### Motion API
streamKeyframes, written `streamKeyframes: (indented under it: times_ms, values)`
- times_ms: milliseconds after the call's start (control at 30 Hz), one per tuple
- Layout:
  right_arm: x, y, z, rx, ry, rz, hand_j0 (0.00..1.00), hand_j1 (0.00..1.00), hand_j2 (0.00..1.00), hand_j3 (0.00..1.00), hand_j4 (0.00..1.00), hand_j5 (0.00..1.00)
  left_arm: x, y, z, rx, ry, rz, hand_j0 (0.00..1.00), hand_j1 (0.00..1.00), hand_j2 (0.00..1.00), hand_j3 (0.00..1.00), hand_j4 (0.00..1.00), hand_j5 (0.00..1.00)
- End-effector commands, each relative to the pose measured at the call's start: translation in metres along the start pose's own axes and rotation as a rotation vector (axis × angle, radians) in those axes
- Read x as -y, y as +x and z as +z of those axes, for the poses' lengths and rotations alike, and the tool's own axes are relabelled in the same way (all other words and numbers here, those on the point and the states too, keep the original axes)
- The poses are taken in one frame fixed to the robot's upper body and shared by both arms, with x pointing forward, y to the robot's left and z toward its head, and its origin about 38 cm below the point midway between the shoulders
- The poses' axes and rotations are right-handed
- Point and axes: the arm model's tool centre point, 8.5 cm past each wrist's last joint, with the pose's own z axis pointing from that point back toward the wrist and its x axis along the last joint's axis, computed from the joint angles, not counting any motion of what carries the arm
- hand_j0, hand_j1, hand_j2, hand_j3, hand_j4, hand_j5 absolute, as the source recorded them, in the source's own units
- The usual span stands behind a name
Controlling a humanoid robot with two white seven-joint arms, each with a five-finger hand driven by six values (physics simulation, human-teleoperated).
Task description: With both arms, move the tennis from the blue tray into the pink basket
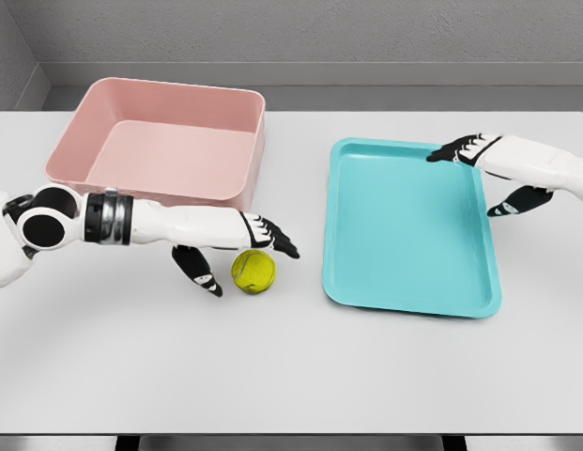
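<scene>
A yellow-green tennis ball (253, 272) lies on the white table, between the pink basket (84, 132) and the blue tray (404, 272). My left hand (242, 256) reaches in from the left and hovers over the ball, fingers spread above it and thumb down to its left; it is open and not closed on the ball. My right hand (479, 178) is at the tray's far right corner, open, fingers stretched over the rim and thumb hanging outside the right edge. The tray holds nothing. The basket holds nothing.
The white table (291, 376) ends at a dark front edge below. The basket stands at the back left, just behind my left forearm. A grey wall runs behind the table.
</scene>
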Motion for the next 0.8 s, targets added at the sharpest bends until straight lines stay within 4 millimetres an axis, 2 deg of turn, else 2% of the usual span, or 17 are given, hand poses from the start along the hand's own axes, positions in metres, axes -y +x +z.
streamKeyframes:
  times_ms: [0,133,233,767]
  values:
    - [0.001,0.0,0.0,0.0,-0.006,-0.005,1.0,1.0,1.0,1.0,1.0,1.0,-0.001,-0.006,0.001,-0.013,0.011,0.016,1.0,1.0,1.0,1.0,1.0,1.0]
    - [0.0,0.0,0.0,0.0,-0.005,-0.006,1.0,1.0,1.0,1.0,1.0,1.0,0.0,-0.012,-0.002,-0.026,0.012,0.024,1.0,1.0,1.0,1.0,1.0,1.0]
    - [0.001,0.0,0.0,0.0,-0.006,-0.005,1.0,1.0,1.0,1.0,1.0,1.0,-0.001,-0.014,-0.013,-0.014,0.016,0.031,1.0,1.0,1.0,1.0,1.0,1.0]
    - [0.0,0.001,-0.001,0.004,-0.007,-0.009,1.0,1.0,1.0,1.0,1.0,1.0,0.016,-0.029,-0.01,-0.059,-0.007,0.073,1.0,1.0,1.0,1.0,1.0,1.0]
